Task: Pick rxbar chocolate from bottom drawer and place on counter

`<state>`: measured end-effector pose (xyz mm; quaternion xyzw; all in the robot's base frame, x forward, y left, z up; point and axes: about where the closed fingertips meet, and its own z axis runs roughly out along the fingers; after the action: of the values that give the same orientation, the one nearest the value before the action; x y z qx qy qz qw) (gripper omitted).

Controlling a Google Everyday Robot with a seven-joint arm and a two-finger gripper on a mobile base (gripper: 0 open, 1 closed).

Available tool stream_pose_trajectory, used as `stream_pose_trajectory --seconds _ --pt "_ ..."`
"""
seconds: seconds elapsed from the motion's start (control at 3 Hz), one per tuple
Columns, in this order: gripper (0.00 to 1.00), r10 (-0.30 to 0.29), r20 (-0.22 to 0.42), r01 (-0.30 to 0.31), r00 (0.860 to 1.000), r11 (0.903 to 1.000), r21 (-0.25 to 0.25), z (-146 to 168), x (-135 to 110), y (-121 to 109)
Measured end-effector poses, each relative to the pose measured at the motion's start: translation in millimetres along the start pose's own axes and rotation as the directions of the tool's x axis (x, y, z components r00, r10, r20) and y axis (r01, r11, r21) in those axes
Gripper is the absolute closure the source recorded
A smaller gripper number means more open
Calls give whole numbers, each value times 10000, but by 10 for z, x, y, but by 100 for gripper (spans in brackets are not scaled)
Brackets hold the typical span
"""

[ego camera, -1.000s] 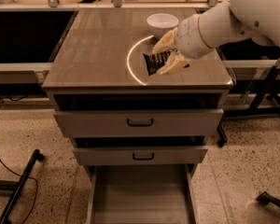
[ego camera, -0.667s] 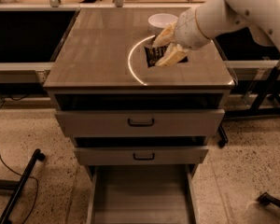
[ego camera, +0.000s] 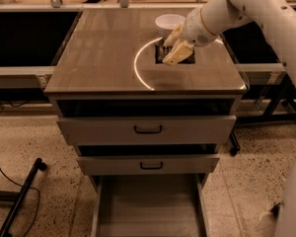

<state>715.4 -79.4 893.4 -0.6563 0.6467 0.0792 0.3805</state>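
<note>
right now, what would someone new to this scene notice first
First, the big white robot arm reaching in from the upper right. Its beige gripper sits low over the glossy brown counter, closed on a small dark wrapped rxbar chocolate, next to a bright white arc line and a white bowl. Next, the grey-beige bottom drawer, pulled wide open below the two handled drawers.

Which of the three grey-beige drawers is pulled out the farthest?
The bottom grey-beige drawer; only its flat floor shows. The gripper is over the glossy brown counter.
</note>
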Motion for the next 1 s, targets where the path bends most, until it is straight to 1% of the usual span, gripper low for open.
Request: stream_pose_trajectory --seconds 0.33,0.67,1.0 --pt "82 1178 -227 -1179 9928 9930 -44 157 165 -115" --pt "59 1956 -363 -1956 9800 9807 39 265 299 -199" --pt "36 2511 -385 -2509 9672 9680 103 325 402 -259"
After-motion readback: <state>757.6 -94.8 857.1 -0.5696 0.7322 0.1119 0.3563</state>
